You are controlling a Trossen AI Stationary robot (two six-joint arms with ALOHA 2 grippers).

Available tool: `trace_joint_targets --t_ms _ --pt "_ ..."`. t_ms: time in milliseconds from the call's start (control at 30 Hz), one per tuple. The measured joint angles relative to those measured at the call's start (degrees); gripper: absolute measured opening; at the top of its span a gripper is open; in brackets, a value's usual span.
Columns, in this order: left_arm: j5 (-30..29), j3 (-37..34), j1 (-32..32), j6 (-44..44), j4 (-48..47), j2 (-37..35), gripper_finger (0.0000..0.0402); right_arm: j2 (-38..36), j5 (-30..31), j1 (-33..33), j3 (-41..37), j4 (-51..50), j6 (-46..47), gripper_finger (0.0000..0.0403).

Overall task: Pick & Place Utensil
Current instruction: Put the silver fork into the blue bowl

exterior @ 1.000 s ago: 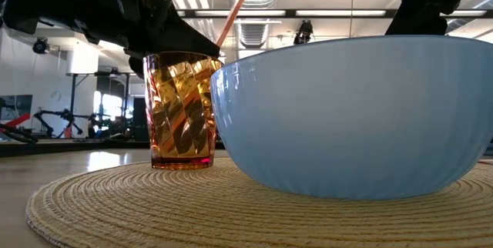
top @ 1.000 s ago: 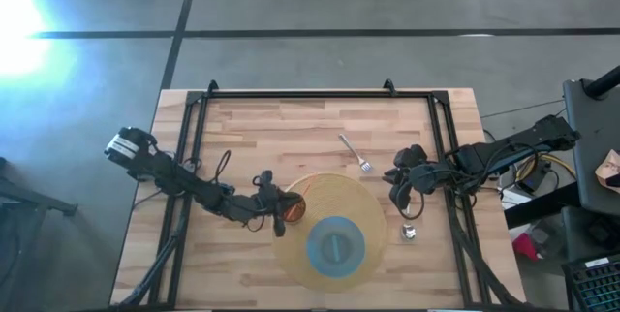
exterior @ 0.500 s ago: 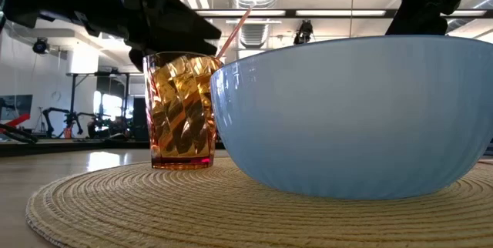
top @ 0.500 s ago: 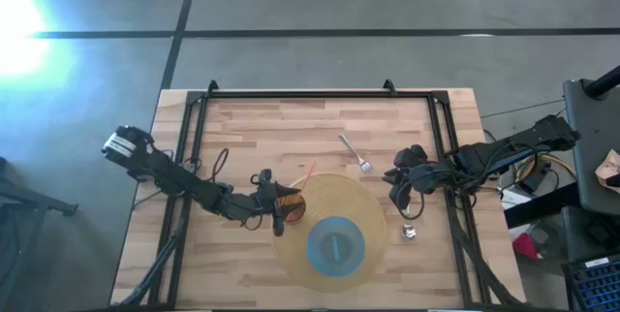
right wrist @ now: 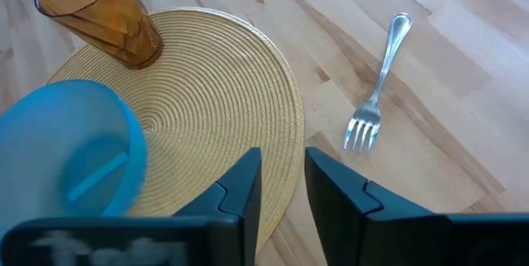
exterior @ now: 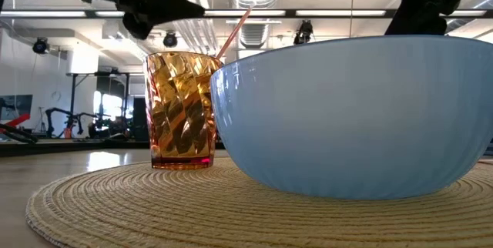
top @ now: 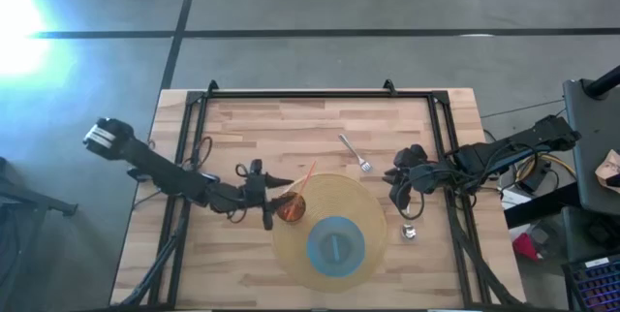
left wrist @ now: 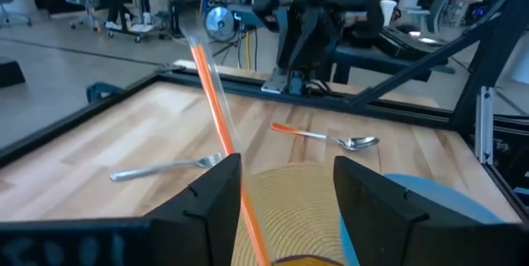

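On the table just beyond the woven placemat point(top: 325, 230), fork point(right wrist: 376, 106) lying tines toward the right gripper point(right wrist: 279, 185), nearest that arm, handle slanting away; jaws slightly parted, holding nothing; left gripper point(top: 268, 193) open and empty beside the amber glass point(top: 290, 207) with its straw point(left wrist: 221, 142).

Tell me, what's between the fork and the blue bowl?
Only woven placemat and bare wood separate the fork from the blue bowl, as the high view shows.

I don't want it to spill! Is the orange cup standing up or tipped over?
Standing up. The orange cup sits flat on the woven mat beside the blue bowl, with a straw leaning out of its top.
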Motion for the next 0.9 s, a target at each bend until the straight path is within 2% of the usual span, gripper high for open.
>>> trace_joint_targets --t_ms 233,533,633,733,900 --pt "-0.1 0.0 0.0 1.9 -8.2 -8.4 0.0184 0.0 4.4 -3.0 1.7 -0.1 -2.7 0.0132" --pt "-0.4 0.0 0.0 -2.1 -22.0 -17.4 0.0183 0.0 4.0 -16.4 6.1 -0.2 -8.7 0.0144" --pt "-0.4 0.0 0.0 -2.1 -25.3 -19.4 0.0183 0.0 1.5 -21.1 6.2 -0.5 -9.0 0.0144" --pt "-0.4 0.0 0.0 -2.0 -27.1 -20.9 0.0183 0.0 -4.2 -24.6 5.3 -0.5 -8.9 0.0144" --pt "-0.4 0.0 0.0 -2.1 -29.8 -23.1 0.0182 3.0 -6.7 -25.5 4.2 -0.6 -7.0 0.0144"
